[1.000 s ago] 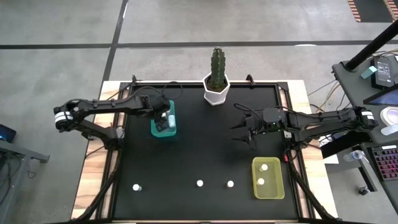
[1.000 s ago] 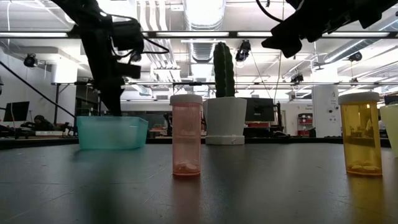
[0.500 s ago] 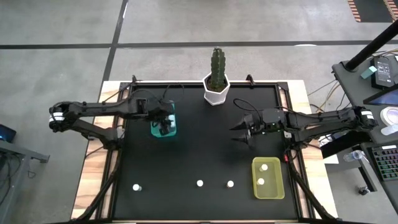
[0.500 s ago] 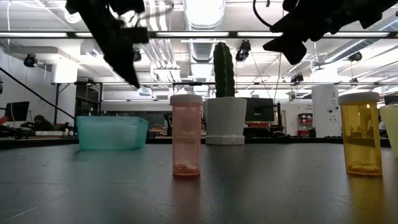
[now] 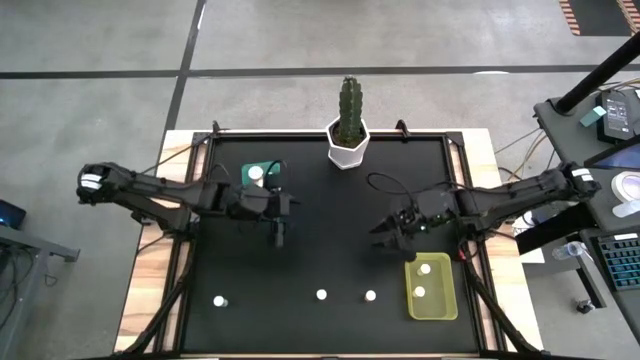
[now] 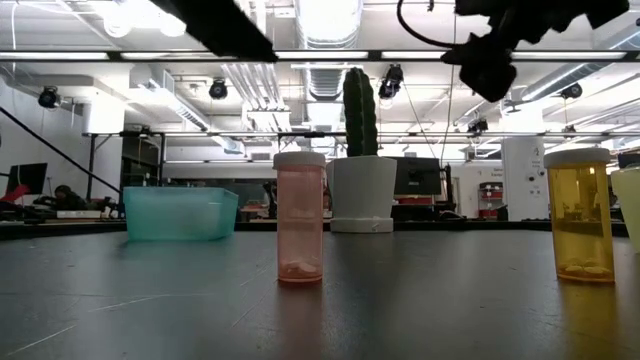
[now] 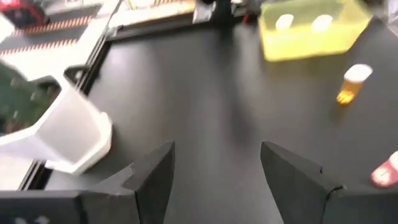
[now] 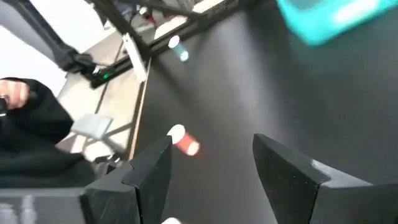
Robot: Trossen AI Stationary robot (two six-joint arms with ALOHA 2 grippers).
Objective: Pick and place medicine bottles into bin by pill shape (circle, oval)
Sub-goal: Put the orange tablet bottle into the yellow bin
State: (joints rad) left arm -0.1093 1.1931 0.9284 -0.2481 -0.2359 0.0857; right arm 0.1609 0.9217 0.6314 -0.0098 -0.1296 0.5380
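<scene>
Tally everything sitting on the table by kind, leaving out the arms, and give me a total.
Medicine bottles: 6
Bins: 2, the teal bin and the yellow bin
Potted cactus: 1
Total: 9

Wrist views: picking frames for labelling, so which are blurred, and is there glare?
Left wrist view: motion-smeared, cactus pot soft. Right wrist view: teal bin blurred. Low view: sharp pink bottle, ceiling lights glare. High view: even light.

Left pincer [image 5: 279,236] open, mid-table; right pincer [image 5: 386,243] open, both empty.
</scene>
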